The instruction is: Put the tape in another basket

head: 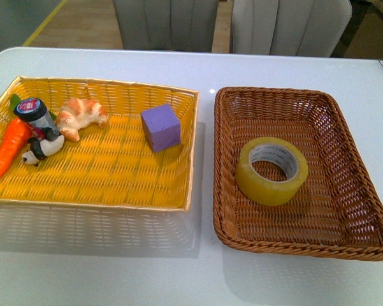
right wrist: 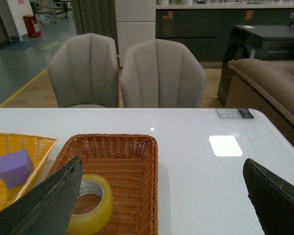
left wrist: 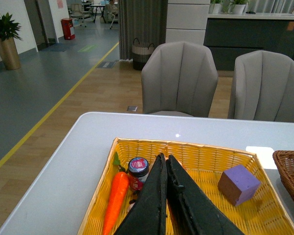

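Observation:
The tape [head: 272, 170], a yellowish translucent roll with a white printed core, lies flat in the brown wicker basket [head: 344, 223] on the right of the table. It also shows in the right wrist view [right wrist: 90, 205], inside the brown basket [right wrist: 132, 161]. My right gripper [right wrist: 161, 171] is open and empty, held above the table beside the brown basket. My left gripper [left wrist: 165, 161] is shut and empty, held above the yellow basket [left wrist: 205, 152]. Neither gripper shows in the front view.
The yellow basket [head: 178, 191] on the left holds a carrot [head: 9, 148], a small jar [head: 37, 116], a croissant [head: 81, 115], a small panda figure [head: 39, 150] and a purple cube [head: 161, 127]. Two grey chairs [right wrist: 122, 73] stand behind the white table.

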`<state>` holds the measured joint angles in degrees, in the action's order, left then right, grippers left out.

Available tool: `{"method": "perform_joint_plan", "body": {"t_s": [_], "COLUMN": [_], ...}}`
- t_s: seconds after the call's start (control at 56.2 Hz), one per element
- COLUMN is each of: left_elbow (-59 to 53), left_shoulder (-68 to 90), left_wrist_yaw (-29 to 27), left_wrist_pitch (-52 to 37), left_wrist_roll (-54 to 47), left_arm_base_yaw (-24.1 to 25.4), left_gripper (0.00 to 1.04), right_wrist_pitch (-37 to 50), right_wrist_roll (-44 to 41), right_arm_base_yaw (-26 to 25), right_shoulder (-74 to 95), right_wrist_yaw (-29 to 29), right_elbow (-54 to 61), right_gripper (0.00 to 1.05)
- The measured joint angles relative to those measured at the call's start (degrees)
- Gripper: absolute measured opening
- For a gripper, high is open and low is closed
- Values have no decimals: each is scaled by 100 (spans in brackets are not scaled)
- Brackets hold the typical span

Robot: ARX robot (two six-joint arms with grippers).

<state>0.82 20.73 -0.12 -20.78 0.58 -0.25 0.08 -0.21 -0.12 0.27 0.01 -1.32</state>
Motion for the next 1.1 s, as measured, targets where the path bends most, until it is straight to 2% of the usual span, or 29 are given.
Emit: {"method": "perform_joint_plan", "body": {"t_s": [0.569, 0.64, 0.676, 1.049, 1.102], "left_elbow": [0, 2, 2, 2, 2], "left_shoulder": [-1051, -1703, -1856, -1985, -1985], "left_wrist_yaw": [0, 11, 11, 11, 11], "left_wrist_pitch": [1054, 1904, 2015, 2079, 2079], "left_wrist_roll": [0, -2, -2, -2, 0], "left_arm_base_yaw": [0, 2, 2, 4, 4], "left_gripper": [2, 2, 2, 2, 8], "right_wrist_pitch": [0, 0, 0, 0, 0], "right_wrist_roll": [0, 0, 0, 0, 0], "right_arm_base_yaw": [0, 0, 0, 0, 2], "right_shoulder": [0, 0, 0, 0, 0], "right_wrist_yaw": [0, 2, 2, 0, 0], "right_elbow": [2, 2, 2, 2, 2], "right_gripper": [96, 96, 96, 96, 96]}}
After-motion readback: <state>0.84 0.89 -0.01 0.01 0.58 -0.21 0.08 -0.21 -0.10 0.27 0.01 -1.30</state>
